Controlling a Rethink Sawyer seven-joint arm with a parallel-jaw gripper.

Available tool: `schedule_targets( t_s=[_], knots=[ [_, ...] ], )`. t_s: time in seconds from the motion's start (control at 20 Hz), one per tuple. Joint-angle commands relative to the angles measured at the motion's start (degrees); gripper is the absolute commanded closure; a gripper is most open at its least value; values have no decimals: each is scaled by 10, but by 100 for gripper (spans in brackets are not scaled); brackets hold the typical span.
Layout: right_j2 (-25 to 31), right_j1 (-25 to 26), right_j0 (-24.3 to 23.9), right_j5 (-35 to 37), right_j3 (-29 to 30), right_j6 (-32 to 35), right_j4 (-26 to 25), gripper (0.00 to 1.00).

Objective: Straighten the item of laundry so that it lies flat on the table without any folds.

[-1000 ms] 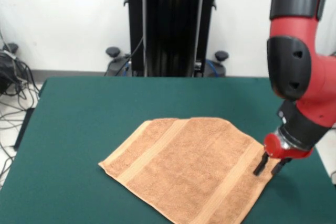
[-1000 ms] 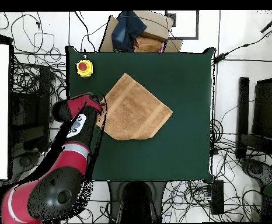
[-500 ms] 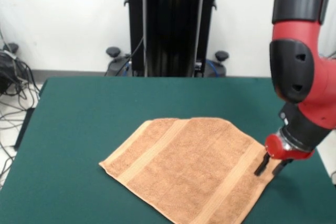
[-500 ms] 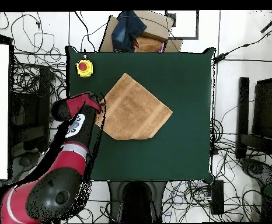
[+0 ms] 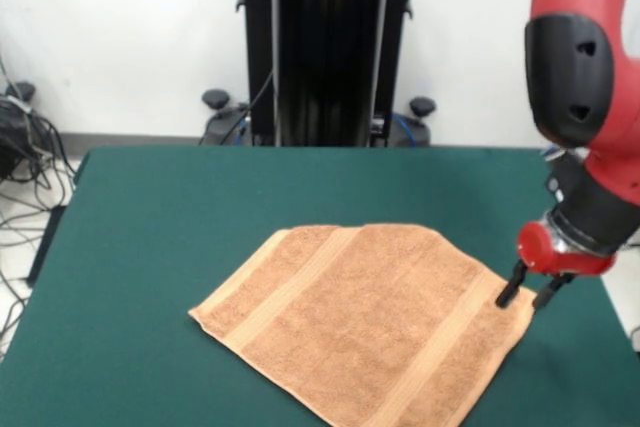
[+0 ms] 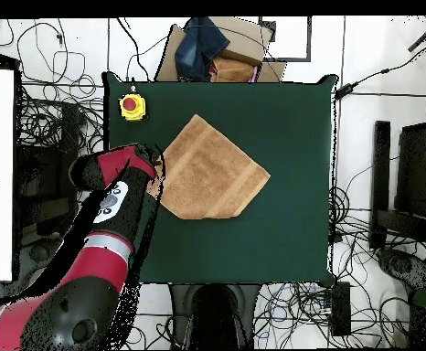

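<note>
A: Front view first. Where is the towel?

B: The towel point(image 5: 365, 322) lies on the green tabletop point(image 5: 180, 207), in the lower middle of the frame, turned at an angle so one corner points right. Two stripe bands cross it, one near the left end and one near the right. It looks flat for the most part; the upper edge near the frame's middle looks cut off at a slant, as if a corner is turned under, though I can't tell for sure.

A: And the hand?

B: The hand point(image 5: 529, 291) hangs from the red arm point(image 5: 585, 97) at the right of the frame, right at the towel's right corner. Its two dark fingers point(image 5: 509, 287) point down and stand apart, with nothing between them. I can't tell whether the tips touch the cloth.

A: Now the overhead view.

B: There the towel point(image 6: 212, 172) sits near the tabletop's middle, like a tilted diamond. The arm point(image 6: 107, 228) comes up from the lower left, its end at the towel's left corner. A yellow box with a red button point(image 6: 132, 106) sits in the tabletop's upper left corner.
</note>
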Motion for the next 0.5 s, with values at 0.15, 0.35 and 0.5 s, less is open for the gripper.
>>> schedule_targets(
  t_s=[0.15,0.35,0.5],
  knots=[
    [57,32,4,9,22,137,26,0],
    [47,54,5,14,-2,145,27,0],
    [23,106,5,16,-57,163,29,0]
  ],
)
